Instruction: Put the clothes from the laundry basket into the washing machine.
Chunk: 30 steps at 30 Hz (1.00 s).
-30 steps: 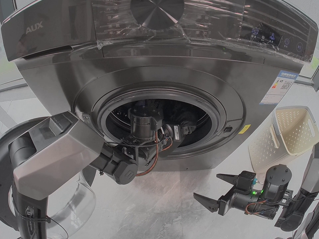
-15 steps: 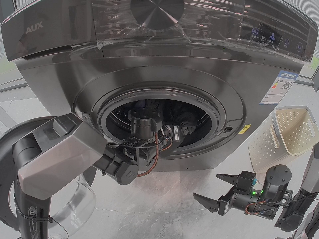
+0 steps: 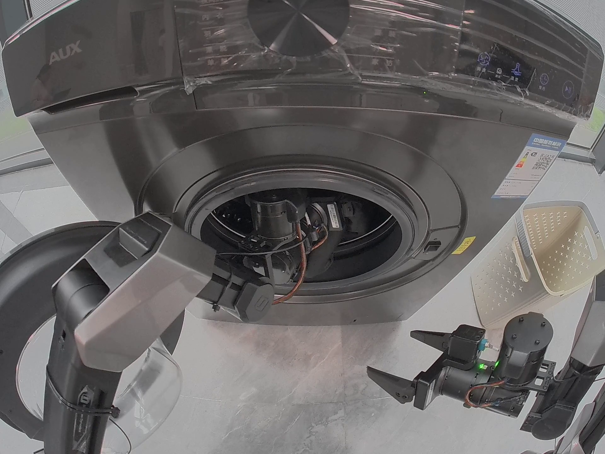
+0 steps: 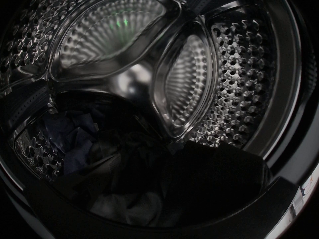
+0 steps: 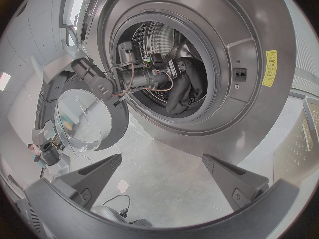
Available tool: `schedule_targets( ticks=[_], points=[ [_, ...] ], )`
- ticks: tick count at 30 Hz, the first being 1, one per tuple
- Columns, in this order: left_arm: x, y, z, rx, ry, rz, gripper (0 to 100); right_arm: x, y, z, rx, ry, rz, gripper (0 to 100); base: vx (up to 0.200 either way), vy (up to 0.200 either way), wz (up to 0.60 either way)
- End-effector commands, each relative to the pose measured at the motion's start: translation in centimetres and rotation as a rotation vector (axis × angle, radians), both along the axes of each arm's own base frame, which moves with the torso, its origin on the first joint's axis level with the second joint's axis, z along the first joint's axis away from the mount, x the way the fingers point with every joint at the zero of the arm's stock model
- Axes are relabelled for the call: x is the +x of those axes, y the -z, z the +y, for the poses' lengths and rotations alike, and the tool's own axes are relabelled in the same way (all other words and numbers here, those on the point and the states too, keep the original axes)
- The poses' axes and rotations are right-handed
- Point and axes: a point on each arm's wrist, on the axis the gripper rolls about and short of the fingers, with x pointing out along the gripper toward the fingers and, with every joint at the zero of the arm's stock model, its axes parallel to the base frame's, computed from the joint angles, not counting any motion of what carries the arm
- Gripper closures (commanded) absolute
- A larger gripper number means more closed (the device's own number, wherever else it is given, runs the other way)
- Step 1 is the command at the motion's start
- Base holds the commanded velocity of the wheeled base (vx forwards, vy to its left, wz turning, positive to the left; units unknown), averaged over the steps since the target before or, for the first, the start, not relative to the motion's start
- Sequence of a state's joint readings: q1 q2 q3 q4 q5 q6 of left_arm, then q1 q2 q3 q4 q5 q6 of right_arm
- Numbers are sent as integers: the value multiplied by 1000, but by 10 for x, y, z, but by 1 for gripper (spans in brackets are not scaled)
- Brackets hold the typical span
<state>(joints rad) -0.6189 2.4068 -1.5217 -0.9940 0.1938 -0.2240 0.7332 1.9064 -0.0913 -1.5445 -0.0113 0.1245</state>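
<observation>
The left wrist view reveals dark crumpled clothes (image 4: 133, 170) inside the grey metal washing machine (image 3: 353, 133); the left hand's grip cannot be told. In the head view, the right hand (image 3: 391, 352) gapes empty near the cream plastic laundry basket (image 3: 554, 253).

My left arm (image 3: 138, 285) wore an angular silver-grey shell, with black joints beyond it and a copper-coloured cable (image 3: 302, 260) looping along the wrist. The right gripper (image 3: 391, 352) had dark, wedge-shaped fingers (image 5: 232, 180) with screw heads at their bases. A black cylindrical motor (image 3: 528, 342) and a small green light (image 3: 482, 367) sat behind.
</observation>
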Motion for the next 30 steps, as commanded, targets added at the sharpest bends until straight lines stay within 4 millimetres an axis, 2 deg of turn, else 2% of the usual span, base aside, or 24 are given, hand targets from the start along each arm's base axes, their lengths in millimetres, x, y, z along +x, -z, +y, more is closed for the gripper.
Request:
schedule_targets(
  ticks=[1,15,18,25,28,29,30],
  points=[
    [19,29,-1,13,-34,18,0,0,1,-1,-2,2,2,0,0,0,0],
    [20,40,0,41,-41,45,0,0,2,0,-5,-2,7,0,0,0,0],
    [26,46,0,46,-50,51,0,0,2,0,-4,-2,6,0,0,0,0],
    [45,37,4,2,-98,5,0,1,5,1,-13,-2,16,0,0,0,0],
    [42,42,3,15,-94,19,0,1,5,1,-13,-2,16,0,0,0,0],
    [40,45,3,24,-90,27,100,1,5,1,-12,0,17,0,0,0,0],
    [39,46,2,25,-88,28,100,1,5,1,-12,0,17,0,0,0,0]
  ],
)
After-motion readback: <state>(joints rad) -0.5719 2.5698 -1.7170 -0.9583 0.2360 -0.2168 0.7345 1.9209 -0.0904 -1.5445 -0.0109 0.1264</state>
